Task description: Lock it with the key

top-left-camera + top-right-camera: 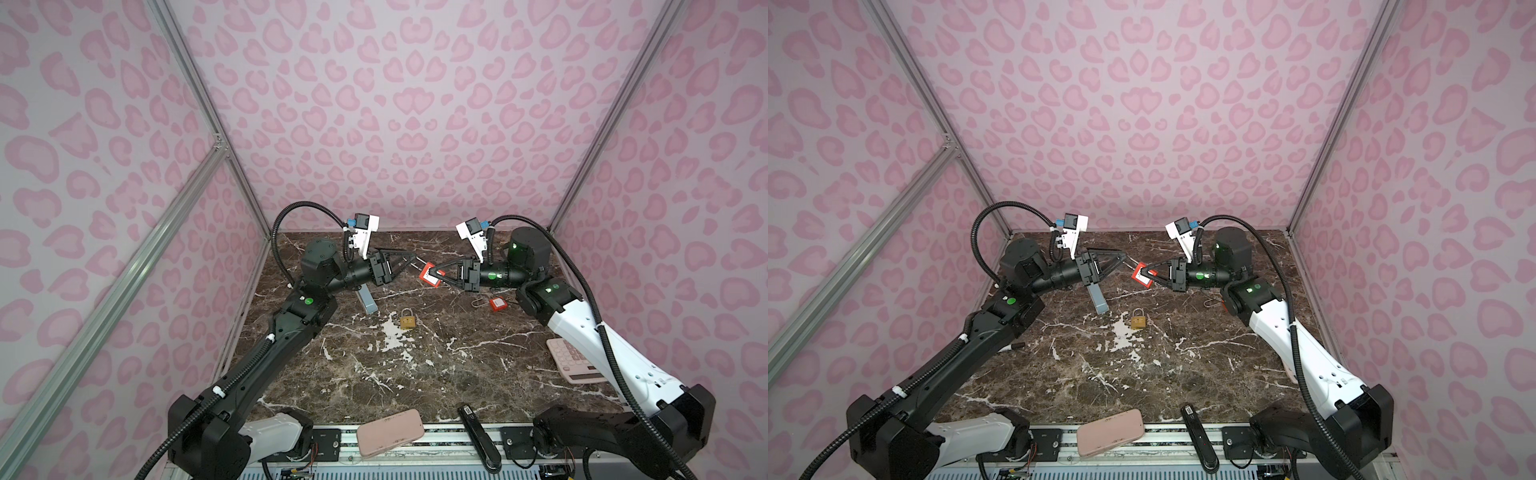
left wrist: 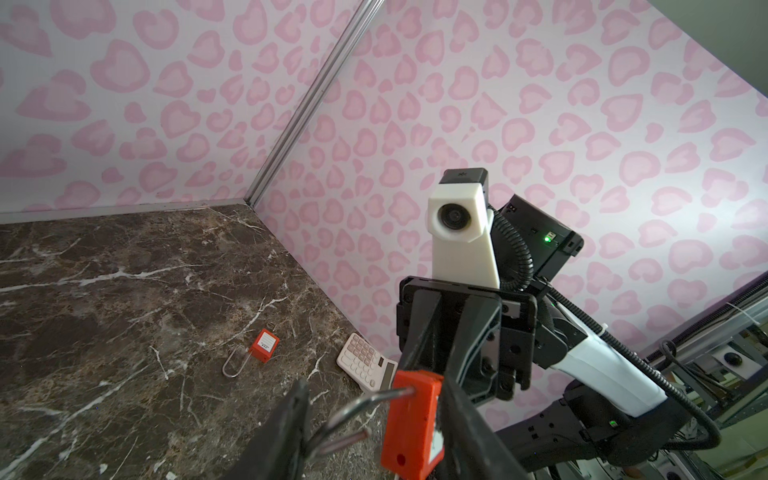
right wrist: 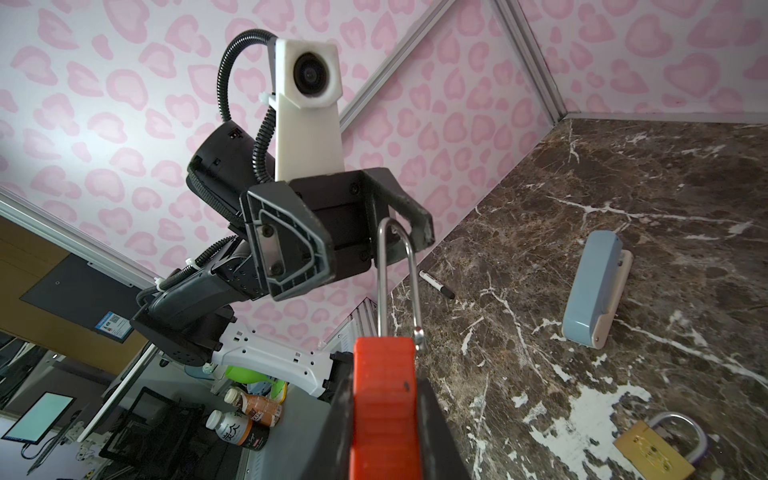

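Above the table [image 1: 415,374], right pincer [image 1: 436,275] pinches red padlock [image 3: 382,395]; left pincer [image 1: 412,257] spread around its shackle [image 2: 361,401].

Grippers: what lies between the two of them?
A red padlock, as both top views show. The right gripper clamps its body, and its shackle points at the open left gripper.
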Robot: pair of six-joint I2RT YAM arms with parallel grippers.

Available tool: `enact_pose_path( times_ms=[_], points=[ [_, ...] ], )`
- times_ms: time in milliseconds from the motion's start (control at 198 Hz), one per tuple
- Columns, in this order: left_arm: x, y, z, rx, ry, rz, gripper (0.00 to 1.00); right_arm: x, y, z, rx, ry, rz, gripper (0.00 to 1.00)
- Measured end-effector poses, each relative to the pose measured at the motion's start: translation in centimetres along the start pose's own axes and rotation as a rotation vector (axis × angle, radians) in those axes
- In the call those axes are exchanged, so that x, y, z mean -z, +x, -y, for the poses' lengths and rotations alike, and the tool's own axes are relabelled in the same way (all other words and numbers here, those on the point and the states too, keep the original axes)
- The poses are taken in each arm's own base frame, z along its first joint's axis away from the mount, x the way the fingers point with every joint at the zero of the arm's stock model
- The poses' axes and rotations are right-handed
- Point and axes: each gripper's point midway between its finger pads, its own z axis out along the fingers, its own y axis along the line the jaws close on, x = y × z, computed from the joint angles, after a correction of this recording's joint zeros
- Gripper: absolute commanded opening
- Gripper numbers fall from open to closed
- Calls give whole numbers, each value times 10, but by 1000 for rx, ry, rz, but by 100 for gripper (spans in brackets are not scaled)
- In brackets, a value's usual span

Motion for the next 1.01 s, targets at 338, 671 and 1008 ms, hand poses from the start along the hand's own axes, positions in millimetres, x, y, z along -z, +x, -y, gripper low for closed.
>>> enact_pose_path(
  times_ms=[338,671,1008],
  points=[
    [-1,2,2,3,8,-8,32,4,-1,3,2,-9,9,0],
    [1,1,5,-2,13,-6,27,11,-5,2,-25,-25,38,0],
    [2,3,2,3,5,-5,10,12,-4,-1,-32,-42,38,0]
  ],
)
